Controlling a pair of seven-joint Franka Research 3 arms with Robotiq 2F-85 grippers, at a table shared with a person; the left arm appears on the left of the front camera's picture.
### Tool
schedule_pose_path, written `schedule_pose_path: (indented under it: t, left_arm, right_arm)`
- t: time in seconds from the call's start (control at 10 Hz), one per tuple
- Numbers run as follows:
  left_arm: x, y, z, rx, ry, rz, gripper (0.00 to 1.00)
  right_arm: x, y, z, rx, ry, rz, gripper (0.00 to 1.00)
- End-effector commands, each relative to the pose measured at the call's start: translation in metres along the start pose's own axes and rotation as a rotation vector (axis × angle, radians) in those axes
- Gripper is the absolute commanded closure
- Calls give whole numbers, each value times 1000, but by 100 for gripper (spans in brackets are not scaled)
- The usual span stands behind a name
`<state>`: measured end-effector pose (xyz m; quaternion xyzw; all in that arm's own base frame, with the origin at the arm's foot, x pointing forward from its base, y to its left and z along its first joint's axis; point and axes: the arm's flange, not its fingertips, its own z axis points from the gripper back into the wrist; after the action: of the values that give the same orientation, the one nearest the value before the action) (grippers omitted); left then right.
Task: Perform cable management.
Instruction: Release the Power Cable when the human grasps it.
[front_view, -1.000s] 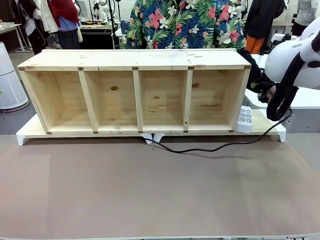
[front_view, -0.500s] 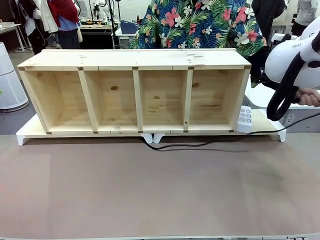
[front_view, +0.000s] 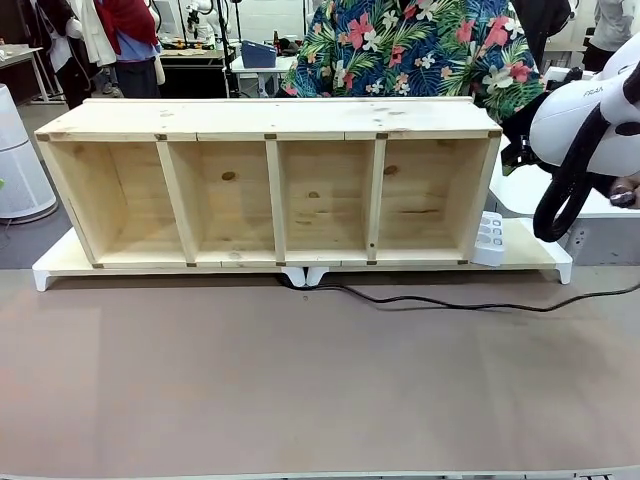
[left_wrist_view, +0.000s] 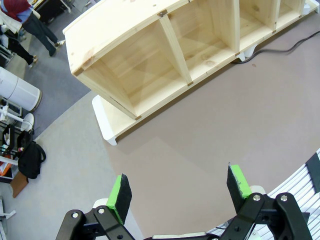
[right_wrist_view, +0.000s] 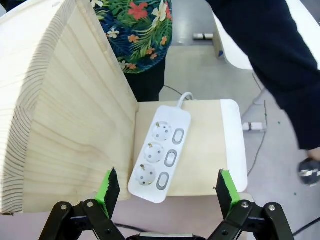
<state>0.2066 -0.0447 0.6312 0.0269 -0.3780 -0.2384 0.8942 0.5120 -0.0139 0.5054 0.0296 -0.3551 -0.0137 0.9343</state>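
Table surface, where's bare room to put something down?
The brown table in front of the wooden shelf is bare, nearer than the cable. All four shelf compartments are empty. Crowded: the right end, by the white power strip.

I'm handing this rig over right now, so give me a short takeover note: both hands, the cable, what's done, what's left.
Left hand: open, empty, above the bare brown table in front of the wooden shelf.
Right hand: open, empty, above the white power strip beside the shelf's end.
The cable: loose on the table, running from under the shelf's middle off the right edge. The person's hand is at the far right; whether it holds the plug end can't be told.
Done: nothing tidied yet.
Left: gather and route the cable.
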Motion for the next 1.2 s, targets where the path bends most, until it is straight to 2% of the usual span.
schedule_pose_path:
  t: [0.0,1.1]
  left_arm:
    - [-1,0,0,-2,-2,7,0]
    - [-1,0,0,-2,-2,7,0]
  right_arm:
    - [0,-1,0,-1,0,-1,0]
    - [0,-1,0,-1,0,-1,0]
